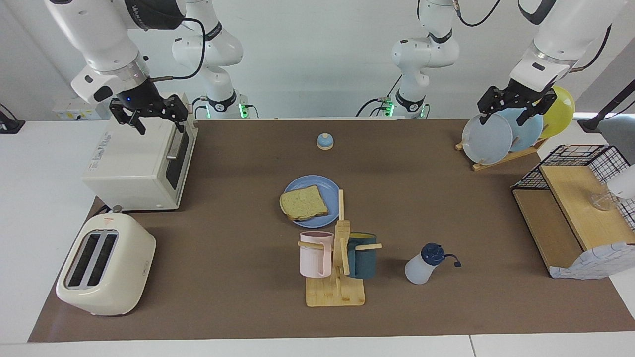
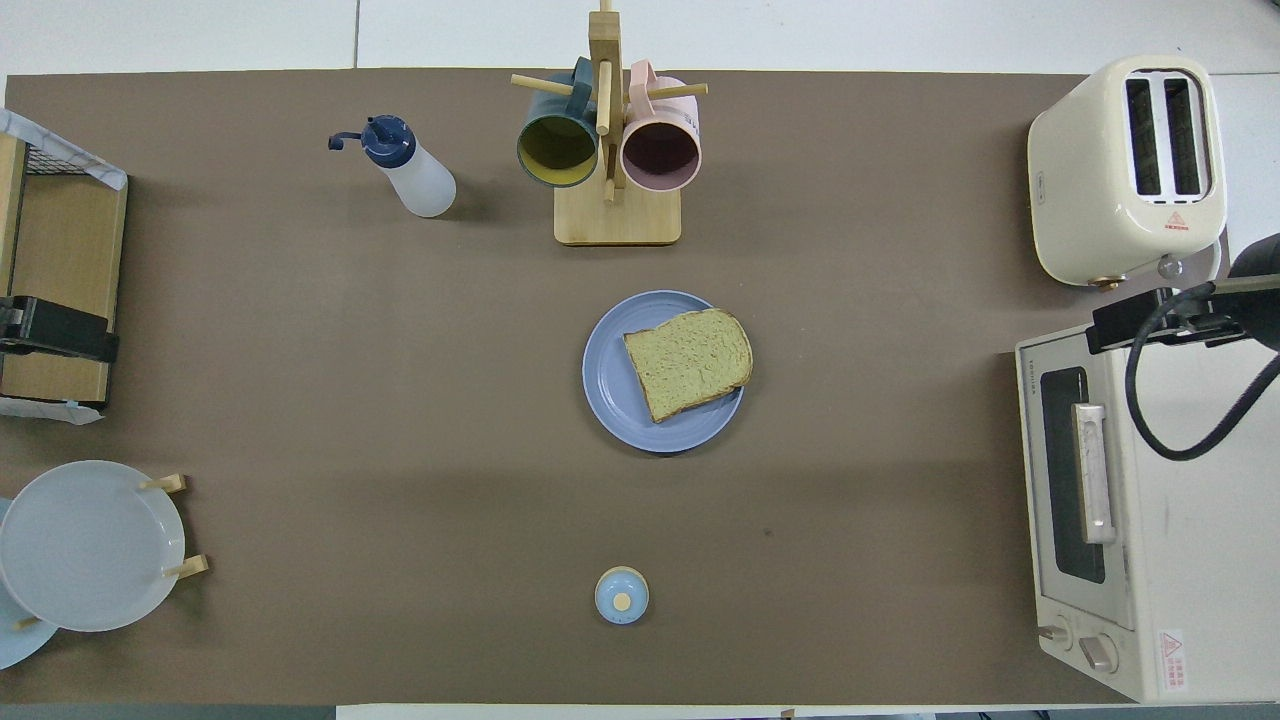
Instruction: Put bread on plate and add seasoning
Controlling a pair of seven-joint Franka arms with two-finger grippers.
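The toaster oven (image 1: 141, 163) sits at the right arm's end of the table (image 1: 238, 297), the right gripper (image 1: 149, 116) spread empty above it. The left gripper (image 1: 513, 106), spread, hangs by the wooden shelf. Mid-table, the blue plate (image 1: 325, 187) carries the bread (image 1: 303, 203). The seasoning bottle (image 1: 421, 265) stands upright toward the table's edge farthest from the robots.

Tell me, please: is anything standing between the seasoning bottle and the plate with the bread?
The mug rack with its two mugs stands beside the seasoning bottle, close to the straight line to the plate, where the bread already lies. Lifted over the rack, the bottle meets nothing visible.
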